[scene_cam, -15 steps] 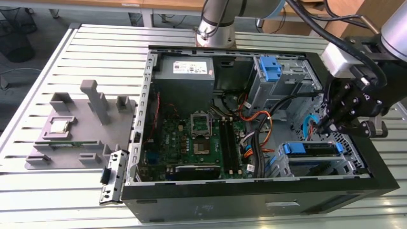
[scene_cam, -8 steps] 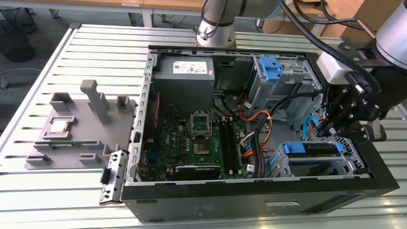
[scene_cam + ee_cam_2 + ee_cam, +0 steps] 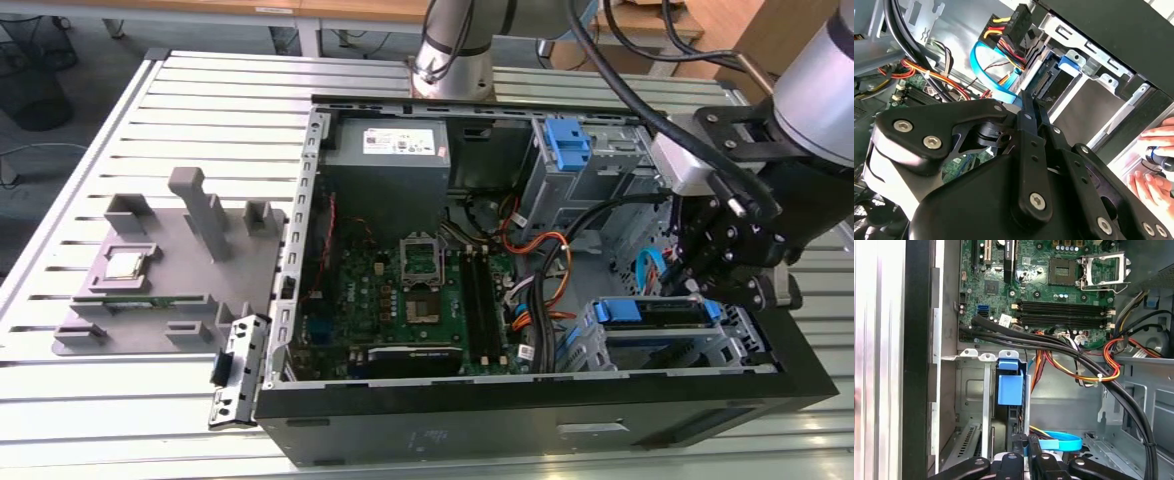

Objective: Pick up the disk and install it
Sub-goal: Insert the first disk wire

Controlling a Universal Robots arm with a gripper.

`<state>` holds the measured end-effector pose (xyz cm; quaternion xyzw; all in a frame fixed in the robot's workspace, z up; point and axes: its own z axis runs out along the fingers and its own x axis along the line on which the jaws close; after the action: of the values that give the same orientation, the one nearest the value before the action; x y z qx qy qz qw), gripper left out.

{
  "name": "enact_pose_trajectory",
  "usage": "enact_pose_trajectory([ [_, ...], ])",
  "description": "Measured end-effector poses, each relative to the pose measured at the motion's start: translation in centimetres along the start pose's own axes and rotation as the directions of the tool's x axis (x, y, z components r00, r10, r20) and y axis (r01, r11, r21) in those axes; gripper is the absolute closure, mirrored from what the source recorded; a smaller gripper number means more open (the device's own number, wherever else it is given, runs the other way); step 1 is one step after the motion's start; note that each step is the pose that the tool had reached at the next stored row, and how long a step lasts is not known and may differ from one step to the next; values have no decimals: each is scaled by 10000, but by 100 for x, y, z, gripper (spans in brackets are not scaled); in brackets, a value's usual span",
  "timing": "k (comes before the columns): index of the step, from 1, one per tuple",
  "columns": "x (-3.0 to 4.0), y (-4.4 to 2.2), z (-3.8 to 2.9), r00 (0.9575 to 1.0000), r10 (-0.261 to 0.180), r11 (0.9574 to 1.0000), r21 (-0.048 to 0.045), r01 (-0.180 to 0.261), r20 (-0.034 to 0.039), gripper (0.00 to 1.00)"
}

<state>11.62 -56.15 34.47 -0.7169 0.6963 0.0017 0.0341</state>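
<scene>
Black gripper [image 3: 1030,97]: fingers together, nothing pinched that I see. Disk [image 3: 654,312], a flat silver-grey hard drive in a blue plastic carrier, sits in grey metal drive cage [image 3: 742,335], just beside gripper. My judgement: stiff, fairly heavy, shock-sensitive; hold carrier's rigid side edges, avoid label face.

Pale slatted metal worktable [image 3: 120,400], dark grey floor [image 3: 100,40] beyond it, black wire bin [image 3: 34,95] at the exterior view's left, wooden desktop [image 3: 350,8] behind, soft even light

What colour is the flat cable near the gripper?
The flat cable is light blue; clearest in second wrist view.
</scene>
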Motion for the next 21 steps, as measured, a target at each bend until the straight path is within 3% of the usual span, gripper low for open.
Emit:
enact_pose_trajectory([
  [8, 26, 23, 61, 10000, -89, 9998, 154, 89, -4, 84],
  [21, 41, 44, 75, 9999, -111, 9998, 190, 111, -6, 84],
])
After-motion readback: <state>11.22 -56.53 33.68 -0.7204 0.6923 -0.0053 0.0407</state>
